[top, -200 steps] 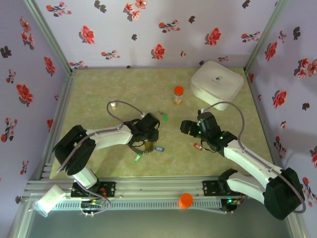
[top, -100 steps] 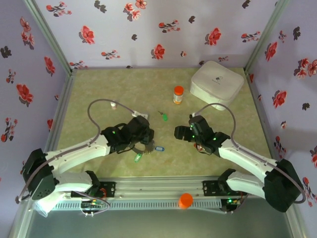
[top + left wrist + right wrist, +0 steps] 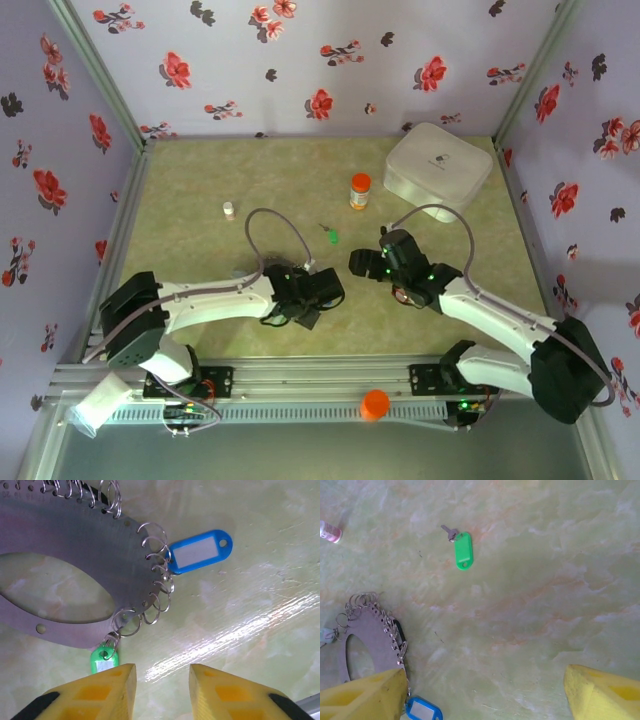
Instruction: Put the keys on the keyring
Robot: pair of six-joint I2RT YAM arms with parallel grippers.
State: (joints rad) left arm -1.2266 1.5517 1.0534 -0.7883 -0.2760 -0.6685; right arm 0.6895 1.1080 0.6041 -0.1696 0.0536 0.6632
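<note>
The keyring [image 3: 75,545] is a flat grey hoop edged with small split rings; a blue-tagged key [image 3: 197,555] and a green-tagged key [image 3: 102,657] hang from it. My left gripper [image 3: 162,675] hovers open just beside that green tag, nothing between its yellow fingers [image 3: 107,692]. From above, the left gripper [image 3: 318,292] covers most of the hoop. A loose green-tagged key [image 3: 330,236] [image 3: 463,550] lies on the table. My right gripper [image 3: 358,263] [image 3: 485,680] is open over bare table, with the keyring [image 3: 367,640] and blue tag [image 3: 422,711] at its left.
An orange-capped bottle [image 3: 360,190] and a white box [image 3: 438,170] stand at the back right. A small white vial [image 3: 228,209] is at the back left. A red tag [image 3: 401,294] peeks out beside the right arm. Patterned walls close in the table.
My left arm has swung and its gripper has moved toward the front, now covering the keyring. The right gripper has edged slightly left toward the middle.
</note>
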